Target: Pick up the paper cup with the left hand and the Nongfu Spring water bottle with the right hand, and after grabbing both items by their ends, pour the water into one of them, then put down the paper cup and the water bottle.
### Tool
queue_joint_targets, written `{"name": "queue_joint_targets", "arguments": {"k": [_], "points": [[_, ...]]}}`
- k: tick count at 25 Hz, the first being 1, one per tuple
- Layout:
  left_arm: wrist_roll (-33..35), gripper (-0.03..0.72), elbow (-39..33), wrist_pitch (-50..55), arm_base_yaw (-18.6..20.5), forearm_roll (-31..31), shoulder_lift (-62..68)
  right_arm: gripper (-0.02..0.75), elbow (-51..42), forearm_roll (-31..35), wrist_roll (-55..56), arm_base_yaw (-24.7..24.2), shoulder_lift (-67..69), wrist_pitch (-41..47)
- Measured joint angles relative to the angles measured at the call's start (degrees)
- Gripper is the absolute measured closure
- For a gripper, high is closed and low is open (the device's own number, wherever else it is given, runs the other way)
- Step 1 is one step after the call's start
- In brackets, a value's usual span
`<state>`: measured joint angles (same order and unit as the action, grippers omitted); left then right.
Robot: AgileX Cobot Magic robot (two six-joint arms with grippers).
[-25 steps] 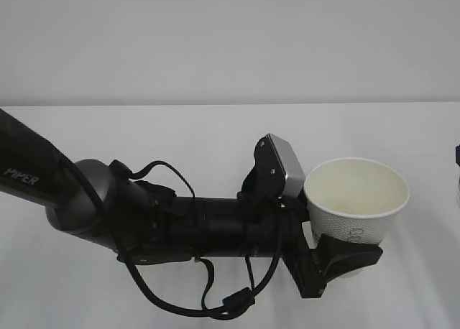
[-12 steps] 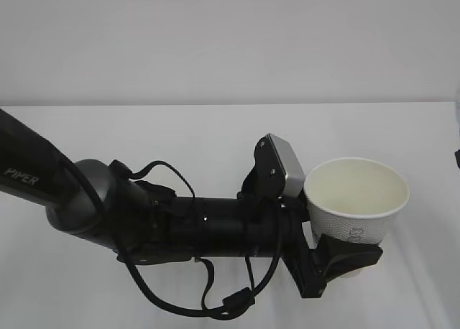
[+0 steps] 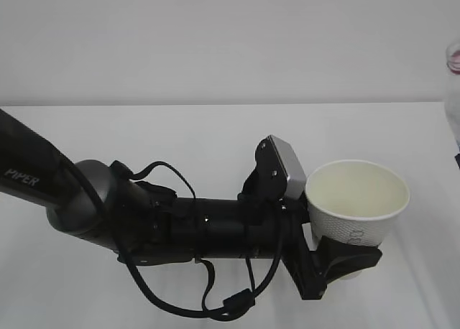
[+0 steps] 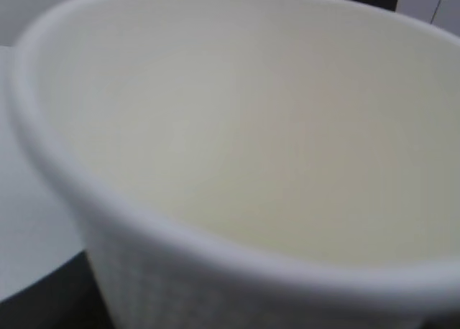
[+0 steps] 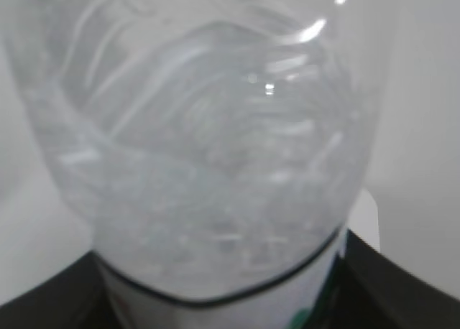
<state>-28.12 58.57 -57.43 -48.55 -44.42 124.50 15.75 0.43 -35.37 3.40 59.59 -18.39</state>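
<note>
Reading "PIPER" on left arm point(image 3: 72, 192) (white lettering), gripping paper cup point(image 3: 357, 203).

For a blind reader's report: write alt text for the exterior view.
A black robot arm's left hand grips a white paper cup near its base, holding it upright and open-mouthed above a white table. At the right edge, a sliver of the clear water bottle shows.

A plain white tabletop point(image 3: 215, 135) spreads beneath and behind the claw; a pale grey wall point(image 3: 215, 42) rises beyond it.
</note>
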Motion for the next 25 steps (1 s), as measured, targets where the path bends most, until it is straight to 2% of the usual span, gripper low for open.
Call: {"name": "queue_joint_targets", "arguments": {"k": [7, 25], "points": [[0.0, 0.140, 0.0, 0.1, 0.0, 0.0, 0.0, 0.280, 0.0, 0.0, -5.5, 0.0, 0.0, 0.0], [0.0, 0.140, 0.0, 0.1, 0.0, 0.0, 0.0, 0.280, 0.0, 0.2, -5.8, 0.0, 0.0, -1.5]]}}
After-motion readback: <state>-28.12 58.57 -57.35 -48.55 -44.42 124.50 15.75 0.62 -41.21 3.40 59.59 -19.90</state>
